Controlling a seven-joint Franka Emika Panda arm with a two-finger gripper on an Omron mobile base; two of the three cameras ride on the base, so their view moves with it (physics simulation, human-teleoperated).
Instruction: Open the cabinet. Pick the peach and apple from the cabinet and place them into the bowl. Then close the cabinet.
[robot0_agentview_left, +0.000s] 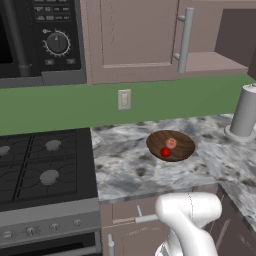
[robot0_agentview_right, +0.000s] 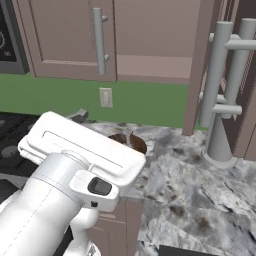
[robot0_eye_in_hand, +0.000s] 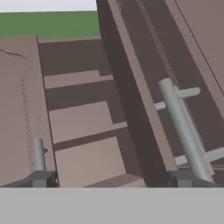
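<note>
Dark fingertips are sitting wide apart at the bottom of my hand view, so the gripper (robot0_eye_in_hand: 109, 180) is gaping with nothing in it, facing the cabinet (robot0_eye_in_hand: 87, 127), whose right door (robot0_eye_in_hand: 144, 87) is standing ajar beside its grey bar handle (robot0_eye_in_hand: 181, 131). My worry: I am judging that a glancing push on the door edge could slip off and leave it half closed. Down on the counter (robot0_agentview_left: 130, 170), the bowl (robot0_agentview_left: 170, 145) is already holding the peach (robot0_agentview_left: 171, 142) and the apple (robot0_agentview_left: 165, 152).
</note>
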